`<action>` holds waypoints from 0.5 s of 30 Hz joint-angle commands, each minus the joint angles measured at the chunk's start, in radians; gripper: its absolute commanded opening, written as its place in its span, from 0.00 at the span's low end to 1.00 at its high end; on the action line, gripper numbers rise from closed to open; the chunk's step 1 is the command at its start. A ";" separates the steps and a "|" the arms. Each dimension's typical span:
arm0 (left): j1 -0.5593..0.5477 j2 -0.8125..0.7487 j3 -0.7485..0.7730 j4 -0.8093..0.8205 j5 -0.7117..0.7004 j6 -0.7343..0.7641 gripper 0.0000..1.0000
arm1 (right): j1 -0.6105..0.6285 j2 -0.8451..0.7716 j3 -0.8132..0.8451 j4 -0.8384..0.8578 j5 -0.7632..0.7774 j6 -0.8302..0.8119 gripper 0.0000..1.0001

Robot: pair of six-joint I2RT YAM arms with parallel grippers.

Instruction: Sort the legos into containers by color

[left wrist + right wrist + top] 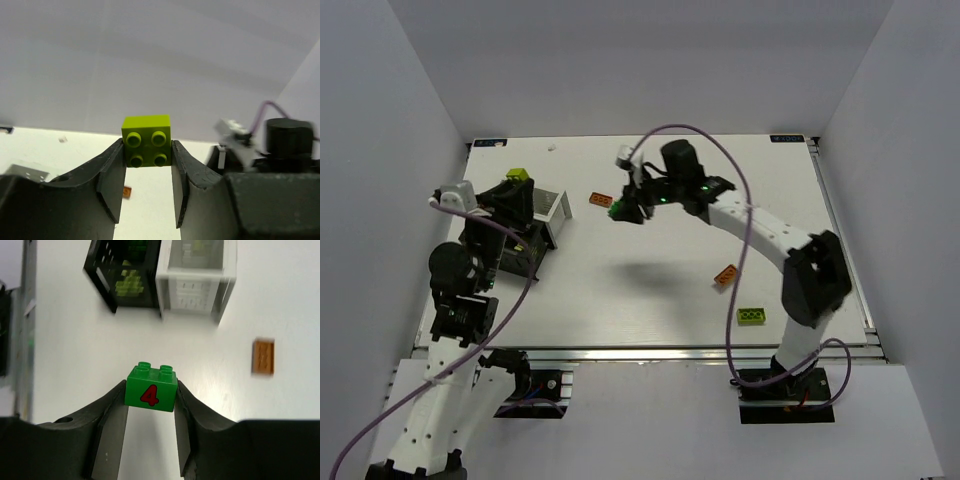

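Observation:
My left gripper is shut on a lime lego, held up in the air with its studs facing the wrist camera; from above the lime lego sits over the containers at the left. My right gripper is shut on a dark green lego printed with a red 4, hovering right of the containers near mid-table. The black container holds lime legos; the white container stands beside it. Loose legos lie on the table: orange, orange and lime.
In the top view the white container shows right of the left arm, which largely covers the black container. An orange lego lies right of my right gripper. White walls enclose the table on three sides.

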 commanded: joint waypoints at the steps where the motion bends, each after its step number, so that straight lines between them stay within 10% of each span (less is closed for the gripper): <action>1: 0.006 0.082 0.062 -0.054 0.100 -0.020 0.00 | -0.027 -0.231 -0.149 -0.052 -0.181 -0.027 0.00; 8: 0.008 0.367 0.211 -0.284 0.112 -0.025 0.00 | -0.084 -0.490 -0.385 -0.146 -0.295 -0.041 0.00; 15: 0.008 0.520 0.291 -0.521 0.145 -0.075 0.00 | -0.153 -0.422 -0.427 -0.256 -0.391 -0.067 0.00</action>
